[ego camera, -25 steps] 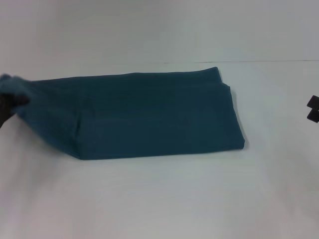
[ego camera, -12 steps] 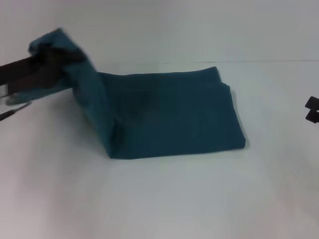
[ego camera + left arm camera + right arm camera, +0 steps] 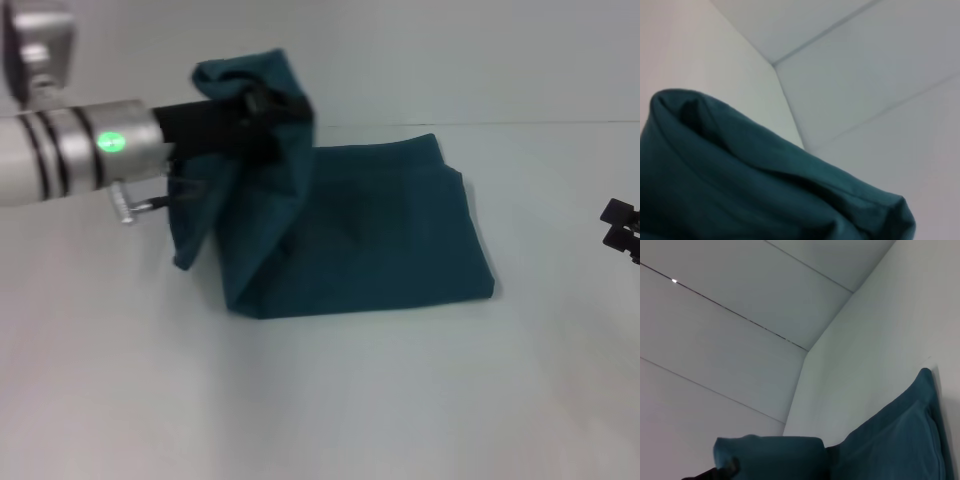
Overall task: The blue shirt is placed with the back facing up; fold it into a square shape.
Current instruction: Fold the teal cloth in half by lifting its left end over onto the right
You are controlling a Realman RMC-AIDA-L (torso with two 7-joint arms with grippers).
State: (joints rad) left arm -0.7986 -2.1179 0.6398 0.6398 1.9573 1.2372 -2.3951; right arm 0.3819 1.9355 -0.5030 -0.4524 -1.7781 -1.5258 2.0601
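My left pincer grips the left end of the blue shirt, lifted above the white surface mid-fold. Next I judge it must carry over and lay flush on the right edge. My right pincer waits at the right; I cannot tell its opening.

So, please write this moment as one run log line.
left gripper: shut on shirt, end lifted | right gripper: idle at table edge

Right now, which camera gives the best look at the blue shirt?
The head view: the whole blue shirt shows, its end lifted by the left gripper. The left wrist view shows only bunched cloth; the right wrist view, one edge.
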